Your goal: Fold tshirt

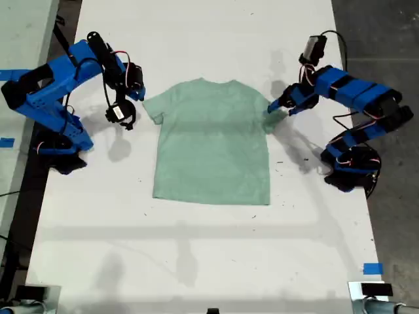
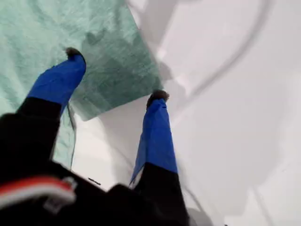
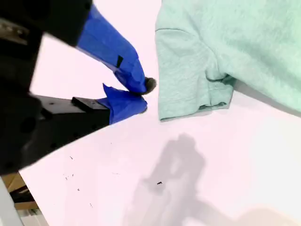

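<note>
Spread flat and face up, the pale mint-green short-sleeved cotton tshirt (image 1: 213, 147) lies at the middle of the white desk (image 1: 196, 261), neck hole pointing away from the camera and both sleeves out to the sides, a layout that leaves each sleeve within reach of one blue arm. At the sleeve on the exterior view's right, my first claw (image 2: 115, 75) hangs low with its jaws parted, one blue finger over the cloth and the other over bare desk just past the sleeve's hem (image 2: 117, 103), so that the hem edge runs between them; it reads as a straddle set up for a pinch, though nothing is gripped yet. At the opposite sleeve (image 3: 188, 80), on the exterior view's left, my second claw (image 3: 141, 96) sits just beside the cloth and clear of it, its two blue tips drawn together on nothing, raised somewhat off the desk to judge by the shadow beneath it. The shirt shows only faint wrinkles and no fold line, so the folding appears not to have begun. The likely opening step is taking a sleeve and carrying it inward over the chest; the first claw seems nearer to that than the second, which would have to open and move onto its sleeve. Thin knit fabric can slip from a shallow pinch, so the bite on the hem probably matters.
</note>
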`<action>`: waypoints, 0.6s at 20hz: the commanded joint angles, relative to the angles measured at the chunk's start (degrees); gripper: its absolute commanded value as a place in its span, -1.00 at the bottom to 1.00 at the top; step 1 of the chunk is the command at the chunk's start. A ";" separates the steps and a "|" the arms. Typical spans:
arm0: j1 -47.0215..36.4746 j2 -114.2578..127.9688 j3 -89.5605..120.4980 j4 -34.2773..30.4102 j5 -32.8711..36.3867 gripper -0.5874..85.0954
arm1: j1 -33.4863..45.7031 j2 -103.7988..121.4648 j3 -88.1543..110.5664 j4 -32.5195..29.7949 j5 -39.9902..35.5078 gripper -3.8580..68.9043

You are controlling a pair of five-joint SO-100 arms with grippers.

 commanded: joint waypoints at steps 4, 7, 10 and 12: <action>-0.35 0.09 -1.14 -0.53 0.62 -0.99 | -1.41 -8.88 -3.08 -4.75 -0.18 -0.22; -0.44 0.09 -0.79 -0.53 0.62 -0.99 | -1.67 -11.51 -5.54 -3.78 -0.44 -0.66; -0.09 0.26 -0.62 -0.53 0.62 -0.99 | -2.37 -12.57 -7.91 -2.02 -0.18 -0.88; 0.18 0.26 -0.35 -0.53 0.53 -0.99 | -3.16 -12.22 -10.37 0.53 0.09 -0.92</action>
